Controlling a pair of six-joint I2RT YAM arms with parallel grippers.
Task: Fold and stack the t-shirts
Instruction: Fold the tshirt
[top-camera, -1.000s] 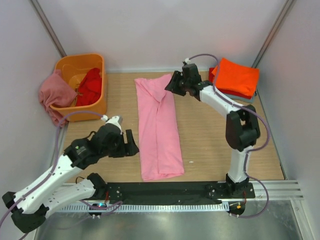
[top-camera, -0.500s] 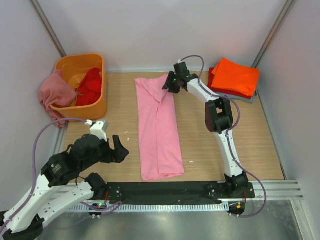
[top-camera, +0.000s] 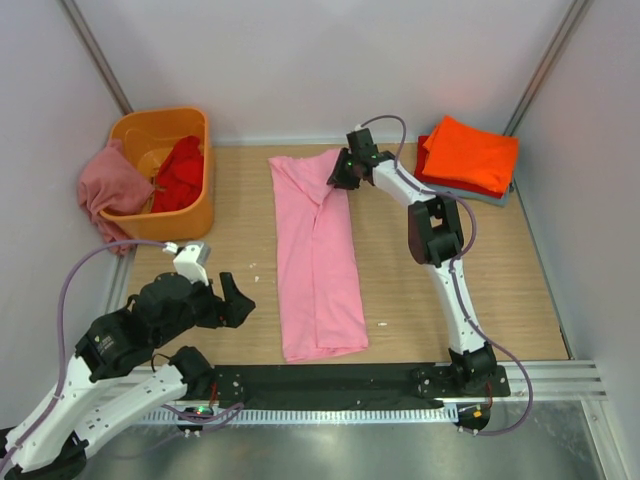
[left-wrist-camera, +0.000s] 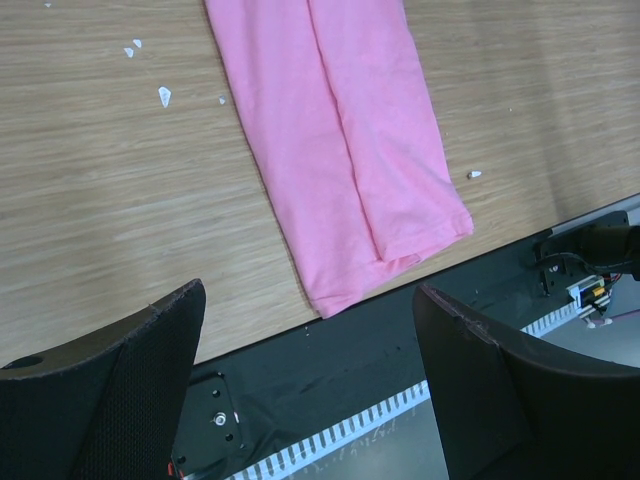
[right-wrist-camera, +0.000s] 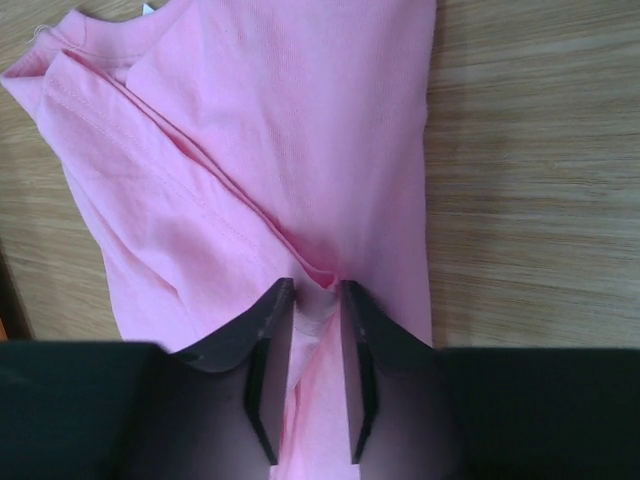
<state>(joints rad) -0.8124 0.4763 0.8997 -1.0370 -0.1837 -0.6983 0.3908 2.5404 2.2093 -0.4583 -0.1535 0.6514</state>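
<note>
Right tool (right-wrist-camera: 316, 290) clamps the far end of the pink t-shirt (top-camera: 318, 250) (likely to fold it hemward); left tool (left-wrist-camera: 310, 295) gapes empty beside its hem.

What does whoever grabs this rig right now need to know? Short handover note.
Right claw: pinching a fold at the far end of the light pink cotton t-shirt, which lies mid-table folded into a long strip.
Left claw: open, empty, above the wooden table beside that shirt's near hem.
Done: folded orange cotton t-shirt stacked on a red one and a grey-blue one, far right corner.
Left: fold the pink strip crosswise and stack it. Then do the crumpled red cotton t-shirt in the rigid orange plastic tub and the dusty rose cotton t-shirt draped over the tub's left rim.
</note>
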